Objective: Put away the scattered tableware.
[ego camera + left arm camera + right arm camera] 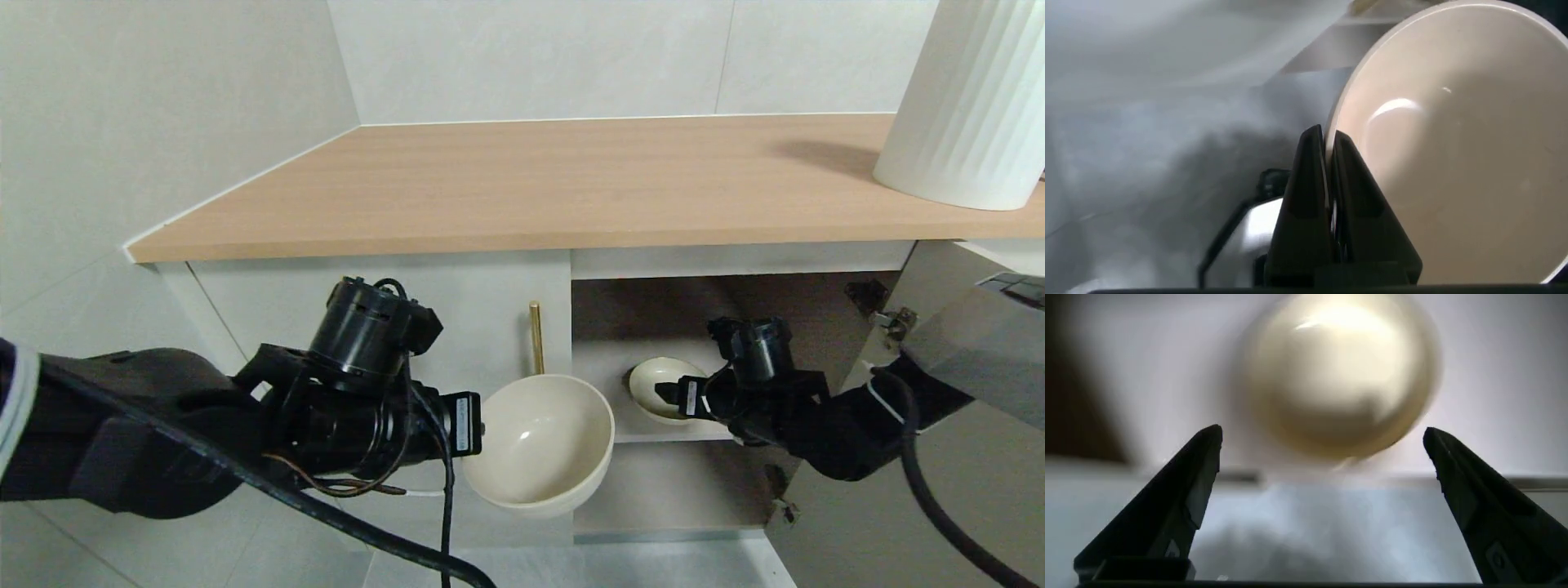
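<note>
In the head view, your left gripper (pixel 472 434) holds a large cream bowl (pixel 539 445) in the air before the closed cabinet door (pixel 457 327). The bowl is tilted, its hollow turned towards you. The left wrist view adds that the fingers (pixel 1310 188) are pinched tight on its rim. Your right gripper (pixel 671 395) sits in the open cabinet, at a small bowl (pixel 651 377) resting on the shelf (pixel 669 429). The right wrist view shows those fingers (pixel 1192 490) spread wide, the small bowl just beyond their tips. A white ribbed vessel (pixel 971 106) stands on the worktop (pixel 531 180).
</note>
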You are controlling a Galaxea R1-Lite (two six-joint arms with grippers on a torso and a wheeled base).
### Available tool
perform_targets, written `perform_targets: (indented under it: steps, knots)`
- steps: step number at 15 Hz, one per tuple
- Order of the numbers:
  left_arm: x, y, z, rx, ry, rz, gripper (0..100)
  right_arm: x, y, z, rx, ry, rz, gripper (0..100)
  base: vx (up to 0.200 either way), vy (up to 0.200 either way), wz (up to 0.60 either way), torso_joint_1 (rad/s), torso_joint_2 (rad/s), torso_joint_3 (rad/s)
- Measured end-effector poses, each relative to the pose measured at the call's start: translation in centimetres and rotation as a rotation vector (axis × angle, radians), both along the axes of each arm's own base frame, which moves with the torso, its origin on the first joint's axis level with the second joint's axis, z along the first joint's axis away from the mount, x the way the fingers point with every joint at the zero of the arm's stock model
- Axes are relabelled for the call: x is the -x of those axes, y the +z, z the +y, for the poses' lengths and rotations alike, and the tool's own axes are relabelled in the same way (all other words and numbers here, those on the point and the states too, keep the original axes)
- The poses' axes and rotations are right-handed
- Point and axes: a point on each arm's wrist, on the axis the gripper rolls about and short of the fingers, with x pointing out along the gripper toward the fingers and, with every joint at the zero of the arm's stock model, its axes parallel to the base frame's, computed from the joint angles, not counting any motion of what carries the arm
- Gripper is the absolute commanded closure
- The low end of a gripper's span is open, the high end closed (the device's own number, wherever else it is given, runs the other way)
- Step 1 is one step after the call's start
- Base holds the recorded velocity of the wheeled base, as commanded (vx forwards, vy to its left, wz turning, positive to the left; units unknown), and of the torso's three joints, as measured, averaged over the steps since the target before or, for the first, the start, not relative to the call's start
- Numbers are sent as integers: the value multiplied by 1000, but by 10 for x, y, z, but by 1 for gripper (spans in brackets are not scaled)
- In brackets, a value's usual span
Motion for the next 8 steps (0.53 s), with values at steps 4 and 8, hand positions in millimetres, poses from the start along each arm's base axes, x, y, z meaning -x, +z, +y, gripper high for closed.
perform_targets:
  steps: [4,8]
  knots:
    - [-3,-37,-21,-190,39,14,100,42,34,16,3,121,50,0,0,0,0,0,0,0]
    - [0,-62,-32,-276,-3,52,100,75,61,26,-11,236,76,0,0,0,0,0,0,0]
